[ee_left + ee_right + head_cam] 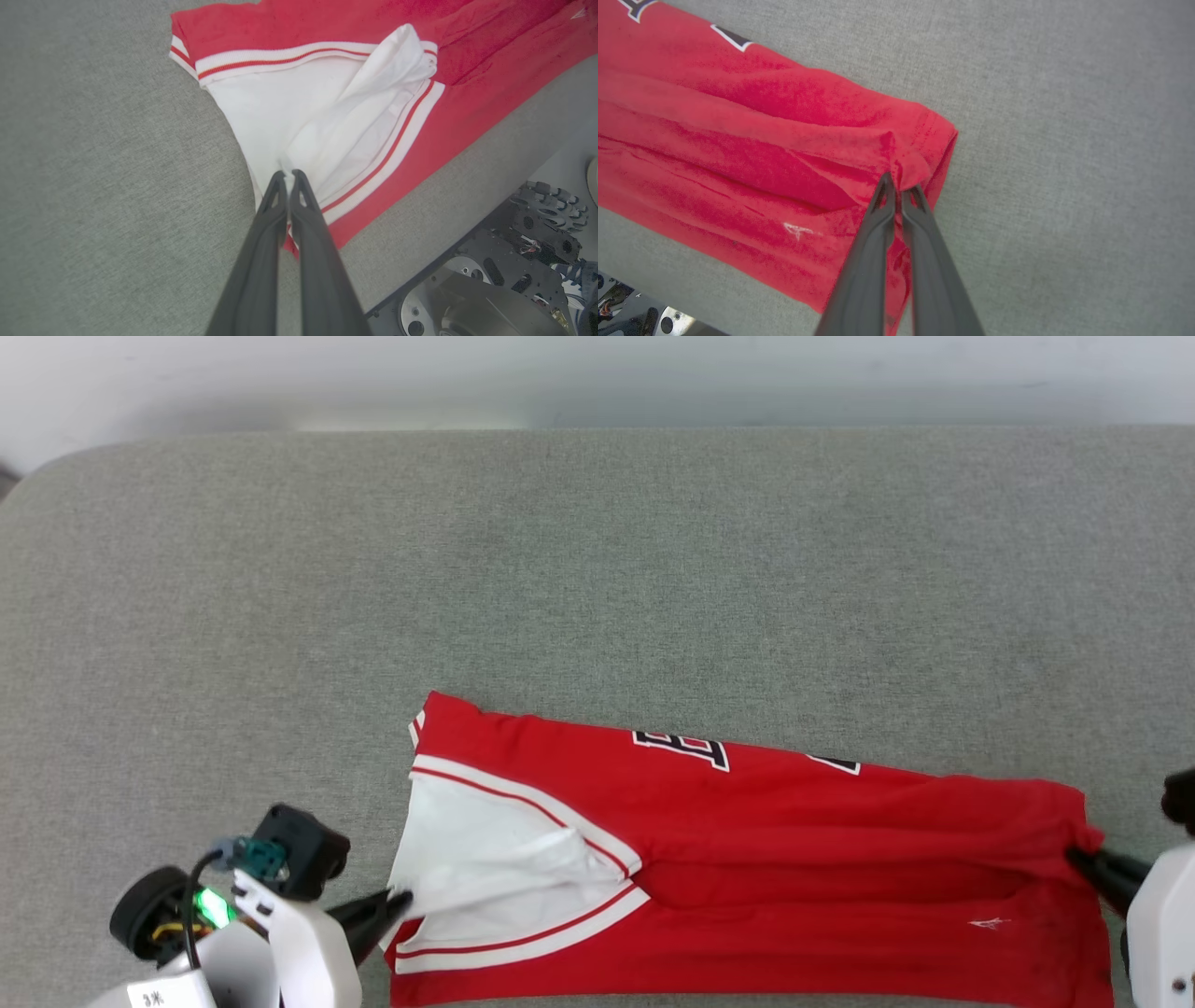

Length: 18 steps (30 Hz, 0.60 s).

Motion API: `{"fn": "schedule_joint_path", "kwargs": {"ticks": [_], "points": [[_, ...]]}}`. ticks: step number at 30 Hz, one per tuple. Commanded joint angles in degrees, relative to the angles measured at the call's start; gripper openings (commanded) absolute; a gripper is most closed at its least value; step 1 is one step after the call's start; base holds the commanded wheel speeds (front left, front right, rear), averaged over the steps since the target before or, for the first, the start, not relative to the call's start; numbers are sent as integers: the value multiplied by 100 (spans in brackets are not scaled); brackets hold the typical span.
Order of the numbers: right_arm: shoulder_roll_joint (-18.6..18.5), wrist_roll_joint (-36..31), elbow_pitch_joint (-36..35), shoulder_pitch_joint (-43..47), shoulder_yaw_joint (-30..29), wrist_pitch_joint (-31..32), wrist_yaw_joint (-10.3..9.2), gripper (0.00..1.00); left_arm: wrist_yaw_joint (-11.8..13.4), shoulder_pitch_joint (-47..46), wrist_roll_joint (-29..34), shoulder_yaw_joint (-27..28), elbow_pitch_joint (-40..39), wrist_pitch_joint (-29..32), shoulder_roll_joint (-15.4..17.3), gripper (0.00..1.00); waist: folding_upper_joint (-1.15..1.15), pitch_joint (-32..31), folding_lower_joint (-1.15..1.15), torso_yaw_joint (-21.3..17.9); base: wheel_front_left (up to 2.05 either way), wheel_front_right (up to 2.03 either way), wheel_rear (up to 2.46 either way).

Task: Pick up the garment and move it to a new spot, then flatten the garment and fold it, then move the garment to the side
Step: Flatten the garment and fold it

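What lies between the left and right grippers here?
The garment spans that stretch in the head view: the left gripper is shut on its white sleeve, the right gripper on its red hem end.

The bench shows bare grey cloth across its whole far half and down its left side – open passage from the far edge to the shirt. The shirt lies along the near edge, from left of the middle almost to the right edge, flat but for a raised white sleeve fold and low ridges at its right end. The left gripper pinches the sleeve at its left end, the right gripper the hem at its right end – the arms stand over the near edge on either side.
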Motion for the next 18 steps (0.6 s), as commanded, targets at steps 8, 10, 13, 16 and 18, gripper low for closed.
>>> {"fn": "schedule_joint_path", "kwargs": {"ticks": [8, 10, 13, 16, 18], "points": [[-572, -94, -46, 491, 524, -235, -2, 0, -139, 373, -38, -267, 532, -230, -222, 0, 0, 106, 0, -34, 0, 0, 0], [-650, -95, -4, 452, 708, -342, -2, 0, -195, 384, -43, -339, 640, -230, -300, 0, 0, 116, 0, -31, 0, 0, 0], [-711, 96, 208, 298, 984, -578, -2, 0, -298, 269, 80, -506, 860, -250, -494, 0, 0, 107, 0, -13, 0, 0, 0], [-721, 192, 299, 239, 1065, -736, -2, 42, -334, 190, 141, -510, 952, -370, -608, 65, 0, 50, 0, -14, 0, 0, 0], [-673, 251, 395, 250, 1107, -831, -2, 100, -320, 171, 183, -493, 1017, -476, -668, 100, 0, -27, 0, -20, 0, 0, 0]]}}
